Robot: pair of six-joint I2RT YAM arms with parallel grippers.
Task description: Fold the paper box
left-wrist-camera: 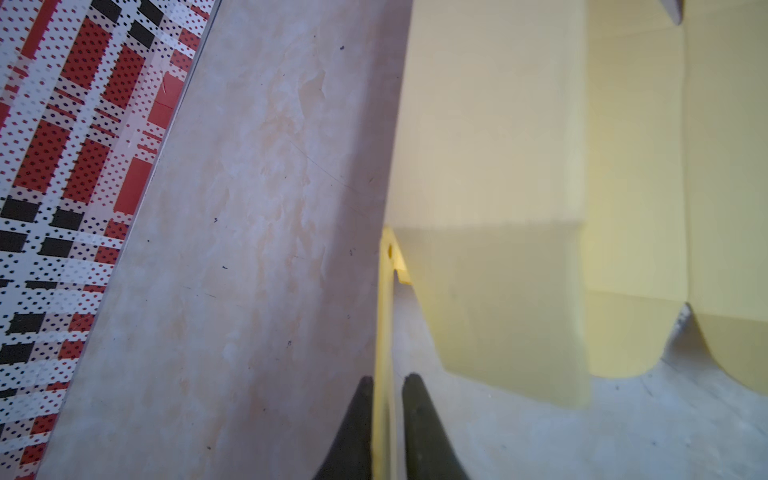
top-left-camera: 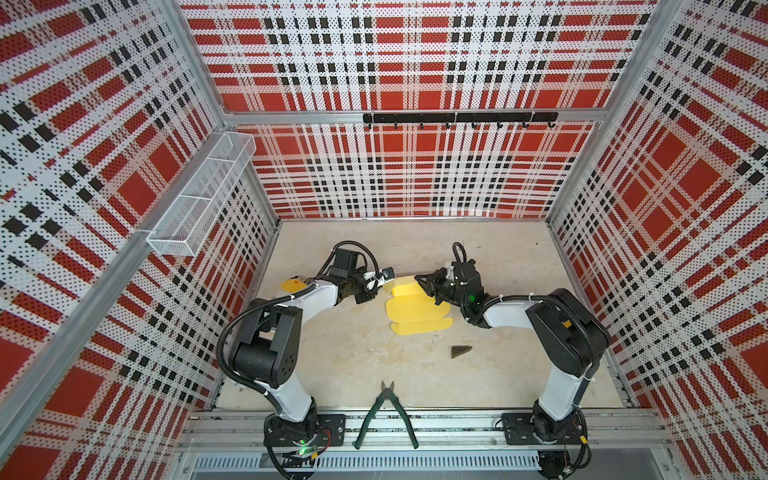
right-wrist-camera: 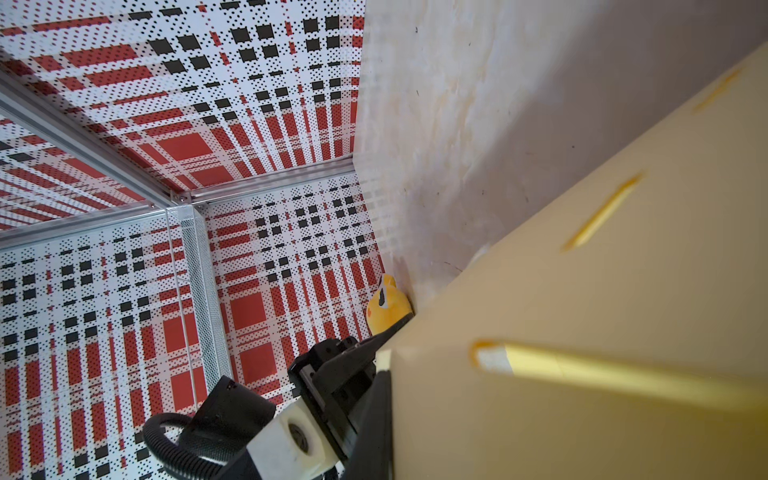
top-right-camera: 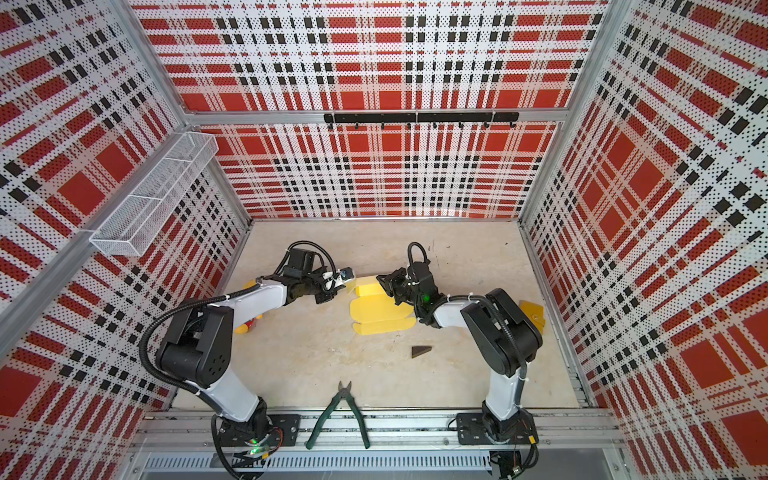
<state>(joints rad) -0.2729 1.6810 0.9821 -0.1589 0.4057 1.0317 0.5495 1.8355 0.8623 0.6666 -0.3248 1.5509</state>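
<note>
The paper box [top-left-camera: 415, 311] is a pale yellow die-cut sheet in the middle of the table, also showing in a top view [top-right-camera: 380, 318], with its far panels raised and its rounded near flaps lying flat. My left gripper [top-left-camera: 381, 287] reaches its left end. In the left wrist view a thin flap edge [left-wrist-camera: 384, 316] runs between the dark fingers of the left gripper [left-wrist-camera: 388, 378], which stand slightly apart, with a sliver of gap on one side. My right gripper [top-left-camera: 419, 278] is shut on the raised far panel [right-wrist-camera: 582, 332]. One dark finger [right-wrist-camera: 376, 415] lies along the card's edge and the card hides the other.
Green-handled cutters [top-left-camera: 386, 411] lie at the table's front edge. A dark wedge [top-left-camera: 460, 351] sits in front of the sheet. A yellow plush toy [top-left-camera: 291, 284] lies behind the left arm, an orange-yellow flat piece [top-right-camera: 532, 313] by the right wall. A wire basket [top-left-camera: 203, 195] hangs on the left wall.
</note>
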